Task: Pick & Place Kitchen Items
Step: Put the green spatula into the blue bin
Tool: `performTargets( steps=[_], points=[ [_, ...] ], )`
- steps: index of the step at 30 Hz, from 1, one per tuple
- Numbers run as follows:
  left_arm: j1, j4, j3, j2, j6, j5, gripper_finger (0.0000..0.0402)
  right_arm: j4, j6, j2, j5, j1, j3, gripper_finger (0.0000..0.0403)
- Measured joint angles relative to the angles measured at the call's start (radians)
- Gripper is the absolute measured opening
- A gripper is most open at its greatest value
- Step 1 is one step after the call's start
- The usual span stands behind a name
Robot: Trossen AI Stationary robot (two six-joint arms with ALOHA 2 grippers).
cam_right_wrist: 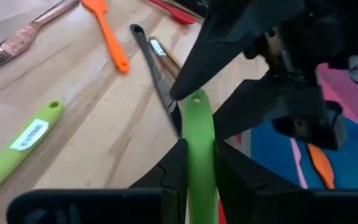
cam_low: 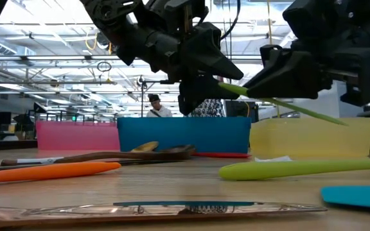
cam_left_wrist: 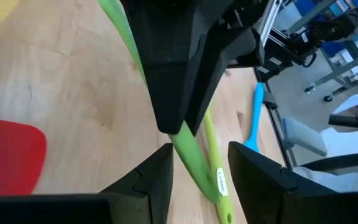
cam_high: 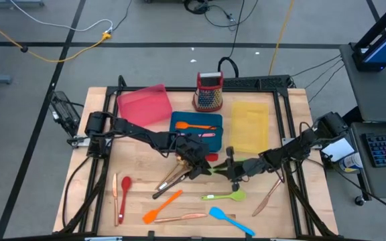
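Green utensil (cam_right_wrist: 199,149) pinched in right end effector (cam_right_wrist: 197,163), left end effector (cam_left_wrist: 199,163) spread beside it.

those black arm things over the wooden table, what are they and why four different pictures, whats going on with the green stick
They are two robot arms, each ending in a two-finger hand. One picture looks straight down on the table, one looks level across it, and two come from cameras on the arms' wrists.

On the wooden table lie kitchen utensils, such as an orange spatula, a blue spatula and a light green spoon. Behind them stand a pink tray, a blue tray and a yellow tray.

The right hand is shut on a green utensil, held up above the table. The left hand is open, its fingers either side of the same utensil, as if about to take it over.
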Motion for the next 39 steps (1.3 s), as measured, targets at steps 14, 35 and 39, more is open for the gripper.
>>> performTargets(
  steps=[14, 35, 39],
  points=[
    [0.013, -0.004, 0.0, 0.0, 0.024, -0.007, 0.0109, 0.015, -0.007, -0.001, -0.003, -0.03, 0.0, 0.0053],
    [0.043, -0.003, 0.001, -0.003, 0.022, 0.024, 0.0031, 0.073, -0.024, -0.021, 0.008, -0.022, -0.003, 0.0144],
    [0.062, -0.03, 0.001, 0.0, 0.022, 0.023, 0.0028, 0.113, -0.047, -0.065, 0.001, -0.02, 0.002, 0.0158]
  ],
)
